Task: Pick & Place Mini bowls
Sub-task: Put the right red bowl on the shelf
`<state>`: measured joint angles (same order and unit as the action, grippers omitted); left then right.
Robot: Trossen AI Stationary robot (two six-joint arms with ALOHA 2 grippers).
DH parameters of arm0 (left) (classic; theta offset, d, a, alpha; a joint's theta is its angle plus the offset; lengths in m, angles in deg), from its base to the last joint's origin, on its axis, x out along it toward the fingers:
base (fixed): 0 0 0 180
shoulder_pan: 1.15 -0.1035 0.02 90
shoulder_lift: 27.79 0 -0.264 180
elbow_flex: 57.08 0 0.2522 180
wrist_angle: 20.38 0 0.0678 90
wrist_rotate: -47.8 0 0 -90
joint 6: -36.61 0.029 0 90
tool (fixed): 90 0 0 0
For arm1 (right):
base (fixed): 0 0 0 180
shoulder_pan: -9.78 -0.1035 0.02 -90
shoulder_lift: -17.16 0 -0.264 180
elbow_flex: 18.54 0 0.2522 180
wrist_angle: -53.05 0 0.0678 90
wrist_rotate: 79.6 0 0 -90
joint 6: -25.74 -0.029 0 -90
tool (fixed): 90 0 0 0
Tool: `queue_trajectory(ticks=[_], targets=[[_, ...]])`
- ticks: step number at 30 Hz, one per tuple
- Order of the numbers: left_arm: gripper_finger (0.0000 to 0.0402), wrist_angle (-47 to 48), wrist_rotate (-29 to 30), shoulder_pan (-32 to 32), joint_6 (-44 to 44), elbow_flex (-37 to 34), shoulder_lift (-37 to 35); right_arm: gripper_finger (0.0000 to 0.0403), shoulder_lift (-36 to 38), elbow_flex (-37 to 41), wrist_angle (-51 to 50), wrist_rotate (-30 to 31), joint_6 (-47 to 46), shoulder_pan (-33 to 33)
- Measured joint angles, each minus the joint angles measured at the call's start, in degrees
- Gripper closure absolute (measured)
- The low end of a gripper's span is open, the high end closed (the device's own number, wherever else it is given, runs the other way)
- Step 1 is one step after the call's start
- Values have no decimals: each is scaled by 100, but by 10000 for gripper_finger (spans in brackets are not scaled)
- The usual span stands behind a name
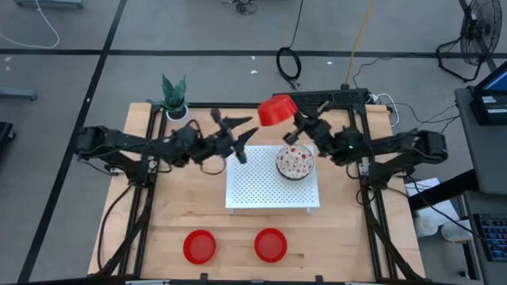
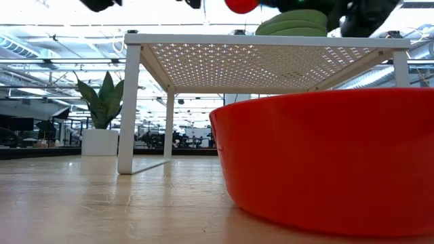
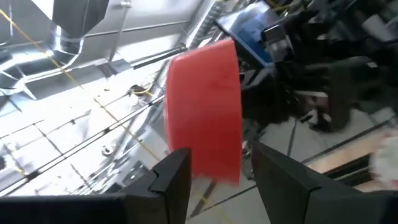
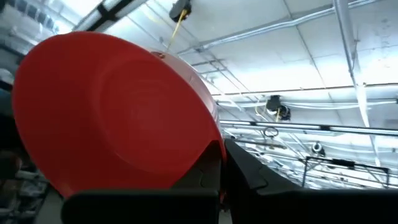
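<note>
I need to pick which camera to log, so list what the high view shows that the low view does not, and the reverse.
Only the high view: the right pincer shut, the left pincer open beside it, and a second red bowl on the table.

Only the low view: the board's underside and legs, and the room behind.

Both: the plant pot, the board, the bowl stack on it, the raised red bowl, and a red bowl near the table's front edge.

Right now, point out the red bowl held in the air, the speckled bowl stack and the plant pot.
Raised red bowl (image 1: 275, 110), high view, its underside.
Speckled bowl stack (image 1: 295, 162), high view, top bowl's centre.
Plant pot (image 1: 177, 112), high view, white rim.
</note>
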<state>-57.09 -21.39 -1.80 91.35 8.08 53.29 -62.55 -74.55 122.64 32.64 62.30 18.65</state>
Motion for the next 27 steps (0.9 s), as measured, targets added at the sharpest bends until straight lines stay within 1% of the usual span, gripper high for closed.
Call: queue_trajectory(ticks=[3,6,12,17,20,23,25,27], targets=[[231,0,-3,-129,74,308,213,403,-250,-259,26,26,101,54],[231,-36,-18,-267,84,493,292,403,-341,-440,89,45,115,67],[231,-84,-125,-522,84,538,296,403,-376,-462,62,82,32,71],[231,-95,-178,-753,64,538,295,403,-380,-462,0,-42,-211,71],[231,-113,-357,-883,-15,538,295,403,-378,-462,-147,-44,-334,71],[231,-350,-438,-986,-144,538,297,403,-377,-464,-269,-49,-394,70],[239,-429,-477,-1054,-171,538,297,402,-378,-467,-318,-94,-521,62],[261,-454,-465,-1120,-268,538,299,402,-378,-469,-392,-106,-602,65]])
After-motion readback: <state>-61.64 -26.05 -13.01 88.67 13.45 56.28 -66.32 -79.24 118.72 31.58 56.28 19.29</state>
